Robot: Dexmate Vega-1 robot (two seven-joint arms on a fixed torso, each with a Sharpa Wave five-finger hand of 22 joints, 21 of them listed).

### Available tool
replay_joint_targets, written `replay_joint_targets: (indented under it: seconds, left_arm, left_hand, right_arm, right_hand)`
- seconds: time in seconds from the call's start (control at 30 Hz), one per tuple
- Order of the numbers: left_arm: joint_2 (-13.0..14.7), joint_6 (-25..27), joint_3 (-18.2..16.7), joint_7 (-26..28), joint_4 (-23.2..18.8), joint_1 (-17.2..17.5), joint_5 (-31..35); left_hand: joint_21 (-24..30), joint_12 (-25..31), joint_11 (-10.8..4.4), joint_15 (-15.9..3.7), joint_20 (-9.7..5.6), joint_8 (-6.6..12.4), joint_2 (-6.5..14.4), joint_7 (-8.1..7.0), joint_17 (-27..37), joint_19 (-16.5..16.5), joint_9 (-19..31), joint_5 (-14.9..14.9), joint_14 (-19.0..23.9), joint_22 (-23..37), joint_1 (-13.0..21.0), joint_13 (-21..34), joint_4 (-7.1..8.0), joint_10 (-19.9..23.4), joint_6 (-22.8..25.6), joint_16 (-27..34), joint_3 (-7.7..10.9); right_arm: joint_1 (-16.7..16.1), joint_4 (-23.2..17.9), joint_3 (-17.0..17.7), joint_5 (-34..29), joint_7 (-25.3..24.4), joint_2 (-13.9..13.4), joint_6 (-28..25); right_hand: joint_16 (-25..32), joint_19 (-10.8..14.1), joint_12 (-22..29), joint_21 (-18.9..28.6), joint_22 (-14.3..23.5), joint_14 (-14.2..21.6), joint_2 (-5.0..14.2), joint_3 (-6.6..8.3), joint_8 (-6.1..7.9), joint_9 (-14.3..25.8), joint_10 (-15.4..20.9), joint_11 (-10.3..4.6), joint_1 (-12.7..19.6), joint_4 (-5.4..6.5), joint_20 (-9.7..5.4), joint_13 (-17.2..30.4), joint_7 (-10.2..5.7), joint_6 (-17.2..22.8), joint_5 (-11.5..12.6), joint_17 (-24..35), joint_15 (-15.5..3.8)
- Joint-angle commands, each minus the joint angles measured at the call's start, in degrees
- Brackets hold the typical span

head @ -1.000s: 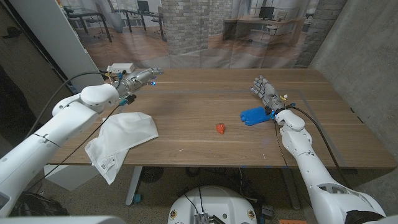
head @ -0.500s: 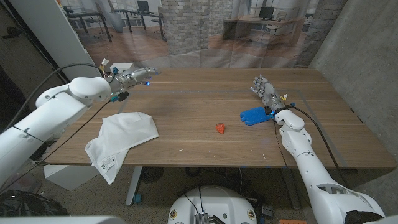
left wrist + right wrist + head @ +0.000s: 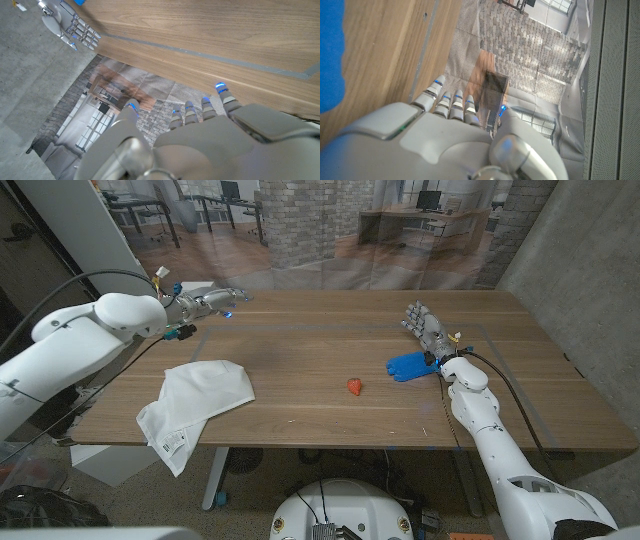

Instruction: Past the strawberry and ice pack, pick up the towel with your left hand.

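Wooden surface [image 3: 300,340] carries white towel [image 3: 200,402] at its near left, long axis diagonal, label corner overhanging the front edge; left robot hand [image 3: 205,304] hovers beyond it, fingers extended, holding nothing; right robot hand [image 3: 425,326] likewise empty.

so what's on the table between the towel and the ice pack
In the head view, only the strawberry lies between the white towel and the blue ice pack, closer to the ice pack; the rest is bare wood.

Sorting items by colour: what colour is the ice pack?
Blue; the ice pack shows best in the head view, beside the right hand.
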Motion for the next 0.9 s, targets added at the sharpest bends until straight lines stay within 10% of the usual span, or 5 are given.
replay_joint_targets:
  seconds: [0.03, 0.9]
  left_arm:
    - [3.20, 4.05, -3.16, -1.90, -3.32, 2.12, 0.43]
    - [10.17, 8.82, -3.86, -10.39, -4.55, 0.98, -0.72]
  left_hand:
    - [-0.32, -0.08, 0.32, -0.08, 0.01, 0.10, -0.44, 0.18, 0.34, 0.01, 0.16, -0.18, -0.39, 0.08, 0.09, 0.26, -0.47, 0.05, 0.13, -0.03, 0.25]
    - [-0.48, -0.07, 0.78, 0.13, 0.40, -0.17, -1.03, 0.00, 0.37, -0.06, 0.21, -0.16, -0.07, 0.23, 0.03, 0.34, -1.20, -0.21, -0.60, 0.27, -0.40]
  right_arm:
    - [-0.36, -0.02, -0.11, 0.08, 0.12, 0.24, 0.38]
    - [0.55, 1.36, -0.65, -0.23, 0.15, 0.76, 1.09]
  right_hand:
    - [0.44, 0.46, 0.34, 0.41, 0.21, 0.44, -0.68, 0.21, 0.55, 0.22, 0.29, 0.14, 0.13, 0.01, 0.17, 0.30, -0.14, 0.12, 0.16, 0.21, 0.14]
    - [0.47, 0.44, 0.38, 0.40, 0.21, 0.56, -0.72, 0.21, 0.52, 0.23, 0.46, 0.19, -0.02, 0.02, 0.22, 0.31, -0.21, 0.15, 0.20, 0.24, 0.31]
